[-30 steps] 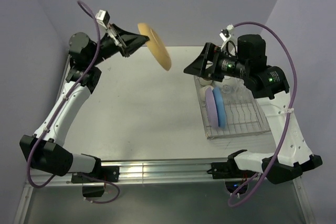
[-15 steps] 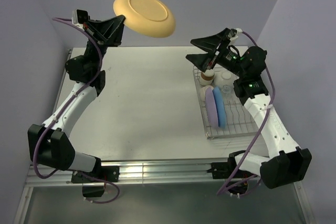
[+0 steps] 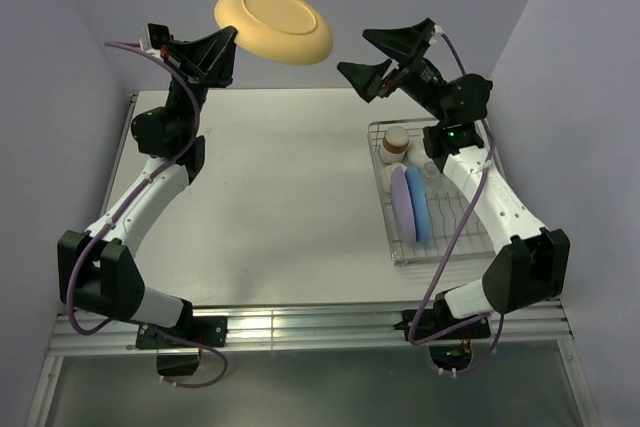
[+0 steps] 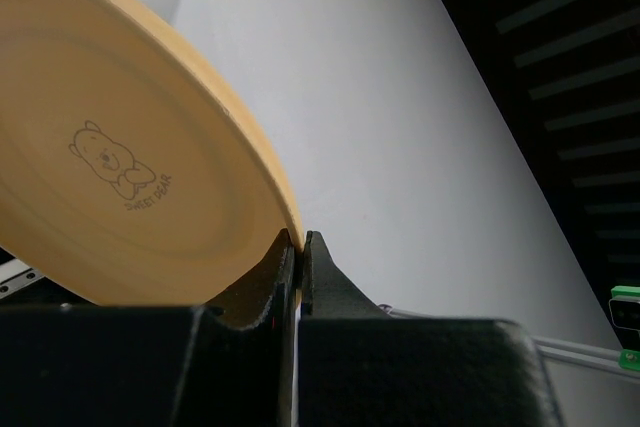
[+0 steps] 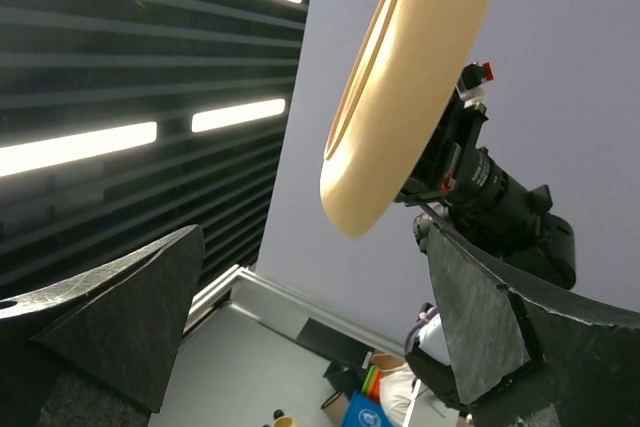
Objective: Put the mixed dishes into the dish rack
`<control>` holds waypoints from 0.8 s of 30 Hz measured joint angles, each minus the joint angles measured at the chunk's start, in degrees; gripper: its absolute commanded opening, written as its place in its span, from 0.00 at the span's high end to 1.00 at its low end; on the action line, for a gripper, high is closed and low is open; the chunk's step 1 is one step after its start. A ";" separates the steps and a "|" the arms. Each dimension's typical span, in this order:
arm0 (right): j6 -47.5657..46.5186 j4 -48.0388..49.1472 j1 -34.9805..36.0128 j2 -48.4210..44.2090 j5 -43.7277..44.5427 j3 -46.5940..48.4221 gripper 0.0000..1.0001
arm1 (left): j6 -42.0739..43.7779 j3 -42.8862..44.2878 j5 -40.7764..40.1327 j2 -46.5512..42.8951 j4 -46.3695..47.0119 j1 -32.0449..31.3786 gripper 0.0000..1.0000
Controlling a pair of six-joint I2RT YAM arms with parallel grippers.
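My left gripper (image 3: 226,53) is shut on the rim of the orange-yellow plate (image 3: 275,25) and holds it high above the table's far edge. In the left wrist view the plate (image 4: 120,147), with a small bear print, sits pinched between the jaws of the left gripper (image 4: 298,241). To the plate's right and apart from it, my right gripper (image 3: 358,55) is raised, open and empty. In the right wrist view the plate (image 5: 410,77) hangs above the right gripper (image 5: 312,237). The dish rack (image 3: 470,219) at the right holds a purple plate (image 3: 400,203), a blue plate (image 3: 419,203) and a brown cup (image 3: 397,141).
The left arm's wrist camera (image 5: 495,197) shows behind the plate in the right wrist view. Purple walls close the table (image 3: 280,197) at the back and both sides. A metal rail (image 3: 300,322) runs along the near edge between the arm bases.
The left arm has lifted the orange-yellow plate higher and turned it from edge-on to nearly flat. The right arm has swung up from over the rack toward the plate, jaws staying open.
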 measured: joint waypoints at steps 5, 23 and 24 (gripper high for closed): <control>0.46 0.02 2.12 3.61 0.48 4.39 0.00 | 0.00 0.57 0.00 0.37 0.00 -0.39 1.00; 6.21 2.69 5.64 18.27 4.74 22.34 1.00 | 0.46 -0.04 0.61 0.48 0.76 -5.51 0.01; 5.75 3.63 5.60 17.84 5.20 22.45 1.00 | 0.42 -1.27 0.44 0.48 0.90 -5.27 0.01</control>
